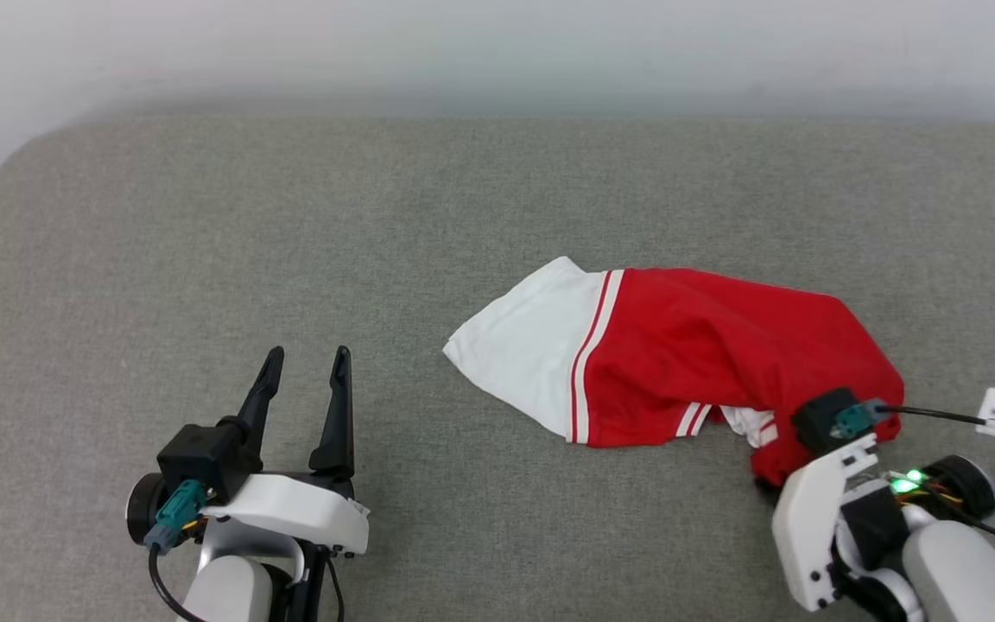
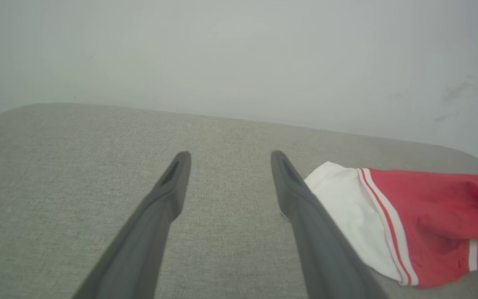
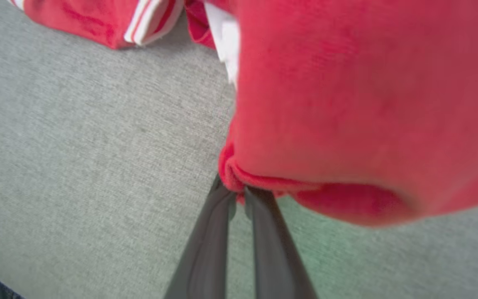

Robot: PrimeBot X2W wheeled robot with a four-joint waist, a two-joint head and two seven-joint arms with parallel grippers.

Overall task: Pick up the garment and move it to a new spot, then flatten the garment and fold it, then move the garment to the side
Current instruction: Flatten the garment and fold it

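Lengthwise, the garment (image 1: 679, 354) runs left-right, white sleeve (image 1: 523, 345) leftward.

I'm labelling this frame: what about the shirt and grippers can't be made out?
Chest print of the garment: head view, hidden by its own crumpled folds.
Its right end: left wrist view, cut off at the edge.
Tips of the right gripper: head view, hidden beneath its own wrist.
Cloth by the pinch: right wrist view, blurred, too close.
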